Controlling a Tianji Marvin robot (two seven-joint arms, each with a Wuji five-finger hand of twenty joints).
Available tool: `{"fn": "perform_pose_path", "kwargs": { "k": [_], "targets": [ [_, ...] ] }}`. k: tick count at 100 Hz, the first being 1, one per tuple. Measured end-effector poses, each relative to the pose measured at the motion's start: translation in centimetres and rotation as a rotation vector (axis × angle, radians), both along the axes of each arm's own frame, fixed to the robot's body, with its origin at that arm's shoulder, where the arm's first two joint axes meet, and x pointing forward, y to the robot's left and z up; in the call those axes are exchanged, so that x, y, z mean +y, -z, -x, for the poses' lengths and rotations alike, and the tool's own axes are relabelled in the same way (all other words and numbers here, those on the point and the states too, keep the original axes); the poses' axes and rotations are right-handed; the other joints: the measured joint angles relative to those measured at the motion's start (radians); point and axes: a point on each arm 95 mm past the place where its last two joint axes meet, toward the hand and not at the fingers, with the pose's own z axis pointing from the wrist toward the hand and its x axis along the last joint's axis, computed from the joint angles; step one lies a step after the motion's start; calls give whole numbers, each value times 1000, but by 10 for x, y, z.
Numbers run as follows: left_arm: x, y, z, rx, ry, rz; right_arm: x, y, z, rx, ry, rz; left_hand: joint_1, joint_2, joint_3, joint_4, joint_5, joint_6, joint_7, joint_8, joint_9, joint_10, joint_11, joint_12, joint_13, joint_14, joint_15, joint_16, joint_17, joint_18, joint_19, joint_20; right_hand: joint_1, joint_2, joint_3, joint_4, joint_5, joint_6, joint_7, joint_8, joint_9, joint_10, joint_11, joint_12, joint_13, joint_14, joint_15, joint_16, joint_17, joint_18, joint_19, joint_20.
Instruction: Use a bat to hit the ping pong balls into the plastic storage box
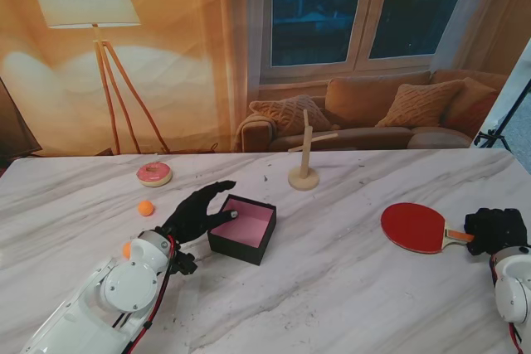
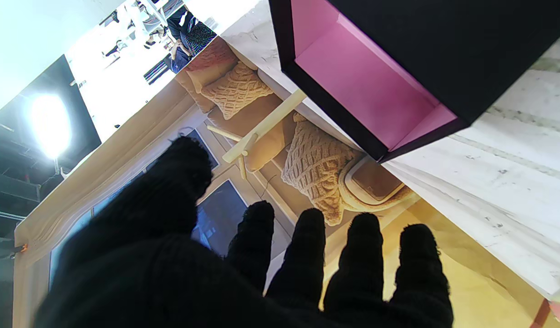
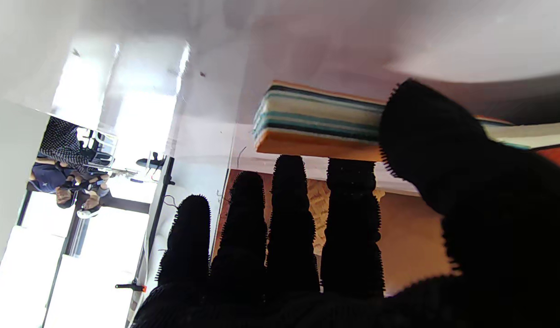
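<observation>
Right hand (image 1: pixel 494 230) at table's right edge, over bat (image 1: pixel 423 228) handle – grip unclear, cannot tell. Left hand (image 1: pixel 197 211) empty, fingers spread, hovering beside storage box (image 1: pixel 243 228) mid-table. Ball (image 1: pixel 146 208) left of box, second ball (image 1: pixel 127 249) behind left wrist – neither struck yet

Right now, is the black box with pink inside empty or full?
Empty. The box is open on top, and only its bare pink floor shows. The orange ball lies outside it.

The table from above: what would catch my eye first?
Probably the red bat lying on the right, its handle at the right hand. Next, the black box with its pink inside near the middle, the open left hand reaching beside it. An orange ball sits on the left.
</observation>
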Motion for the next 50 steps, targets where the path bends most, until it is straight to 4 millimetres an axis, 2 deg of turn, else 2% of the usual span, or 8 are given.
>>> {"fn": "perform_pose_path", "kwargs": {
  "k": [13,22,31,50],
  "targets": [
    [0,0,0,-1,0,1,3,-9,0,-18,-22,-16,0,0,3,0,0,0,0,0,0,0,0,0,0,0,0,0,0,0,0,0,10,21,-28,-2,-1,5,-16,26,81,48,-8,10,74,60,13,4,37,46,25,0],
    [0,0,0,-1,0,1,5,-14,-1,-28,-33,-28,0,0,3,0,0,0,0,0,0,0,0,0,0,0,0,0,0,0,0,0,20,23,-39,-2,-1,15,-16,43,173,74,-21,11,195,98,34,5,102,82,78,0],
    [1,0,0,-1,-1,2,7,-19,-1,-36,-49,-41,0,0,3,0,0,0,0,0,0,0,0,0,0,0,0,0,0,1,0,0,20,33,-40,-2,-1,26,-24,50,276,92,-21,17,313,120,72,16,179,111,185,33],
    [1,0,0,-2,0,3,8,-29,-1,-52,-78,-56,0,1,-13,0,0,0,0,0,0,0,0,0,0,0,0,0,0,1,0,0,20,51,-53,-2,-2,39,-24,51,492,102,-20,70,515,151,197,53,337,141,438,65]
  ]
}}
